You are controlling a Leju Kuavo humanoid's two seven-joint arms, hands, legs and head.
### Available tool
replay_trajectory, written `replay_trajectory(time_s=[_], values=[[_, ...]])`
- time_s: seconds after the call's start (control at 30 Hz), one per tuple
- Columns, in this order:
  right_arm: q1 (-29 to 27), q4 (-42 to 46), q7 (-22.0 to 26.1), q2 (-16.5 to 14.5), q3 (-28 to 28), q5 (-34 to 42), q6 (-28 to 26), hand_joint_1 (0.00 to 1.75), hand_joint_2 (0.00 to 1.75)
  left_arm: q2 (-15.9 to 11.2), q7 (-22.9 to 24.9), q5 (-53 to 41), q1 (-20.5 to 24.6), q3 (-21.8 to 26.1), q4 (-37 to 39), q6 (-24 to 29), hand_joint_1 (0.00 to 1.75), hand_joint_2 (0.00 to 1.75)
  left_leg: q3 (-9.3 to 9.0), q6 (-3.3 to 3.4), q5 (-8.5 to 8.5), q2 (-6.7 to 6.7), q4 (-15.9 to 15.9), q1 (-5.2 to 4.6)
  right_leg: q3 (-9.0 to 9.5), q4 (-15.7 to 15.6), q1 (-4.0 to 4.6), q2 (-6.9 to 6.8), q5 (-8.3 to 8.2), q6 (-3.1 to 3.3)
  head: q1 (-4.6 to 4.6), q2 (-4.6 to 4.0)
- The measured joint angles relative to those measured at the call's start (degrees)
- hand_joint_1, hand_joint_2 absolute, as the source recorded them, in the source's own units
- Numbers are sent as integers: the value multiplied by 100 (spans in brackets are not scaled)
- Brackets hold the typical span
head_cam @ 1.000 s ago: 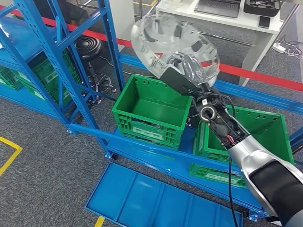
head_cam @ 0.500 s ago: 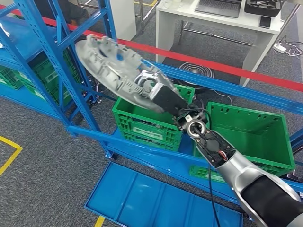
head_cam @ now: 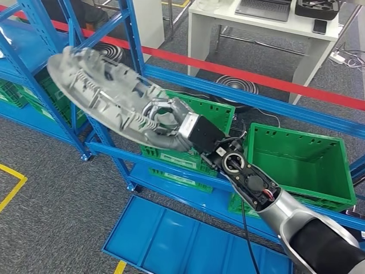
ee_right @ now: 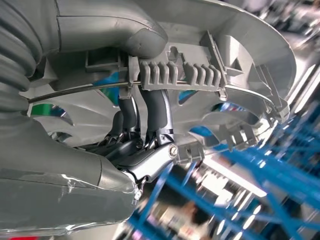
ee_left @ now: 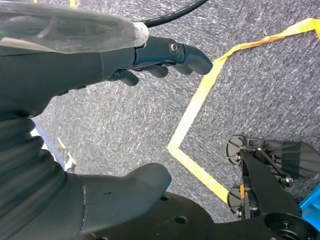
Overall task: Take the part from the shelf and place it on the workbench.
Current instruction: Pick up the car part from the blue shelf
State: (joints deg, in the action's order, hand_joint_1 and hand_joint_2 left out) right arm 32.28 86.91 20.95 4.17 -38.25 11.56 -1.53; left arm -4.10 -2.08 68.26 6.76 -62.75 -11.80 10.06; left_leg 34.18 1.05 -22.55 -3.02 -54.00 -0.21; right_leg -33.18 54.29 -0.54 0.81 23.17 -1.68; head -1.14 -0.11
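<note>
- Head view: right robot hand (head_cam: 165, 117) gripped the part (head_cam: 112, 97), a big grey disc w/ ribbed underside, prob. a plastic wheel cover. Part was held in the air, tilted, in front of the blue shelf (head_cam: 129, 34) uprights, above the floor.
- Right wrist view: fingers (ee_right: 156, 112) hooked through openings in the part (ee_right: 226, 65), thumb over the rim side. Grip sat near one edge, so most of the disc hung out past the robot hand.
- Handling, as a guess: light, stiff, thin plastic; clips and ribs could snap if knocked. Off-centre hold means leverage, may swing or slip. Rim plus spoke opening looks the sound place to hold.
- Left robot hand (ee_left: 162, 55) in left wrist view: fingers apart, holding nothing, over grey floor w/ yellow tape.
- Edges: far rim of the disc overlapped a shelf upright in the picture; contact can't be told. Green crates (head_cam: 301, 160) sat behind the arm.
- Open room: carpet on the near side, away from the rack; safest path for turning toward the worktop.
</note>
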Motion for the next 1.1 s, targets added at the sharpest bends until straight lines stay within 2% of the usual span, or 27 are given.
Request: replay_trajectory(time_s=[0.2,0.53,1.1], values=[[-106,245,46,-22,-79,137,204,175,175,-1,-1,5,-2,0,0,1,0,175,0,-1,-2,0,1,2,0,0,2,0,5,4,0,0],[-247,456,131,-131,-354,378,1051,175,175,-1,-5,-9,1,0,0,-1,0,175,-1,-2,-3,1,1,1,1,0,1,1,5,4,1,0],[-305,454,289,-279,-731,520,1236,175,175,-1,-5,-1,1,0,0,-9,0,175,-1,-2,-3,0,1,1,2,0,1,0,6,4,0,0]])
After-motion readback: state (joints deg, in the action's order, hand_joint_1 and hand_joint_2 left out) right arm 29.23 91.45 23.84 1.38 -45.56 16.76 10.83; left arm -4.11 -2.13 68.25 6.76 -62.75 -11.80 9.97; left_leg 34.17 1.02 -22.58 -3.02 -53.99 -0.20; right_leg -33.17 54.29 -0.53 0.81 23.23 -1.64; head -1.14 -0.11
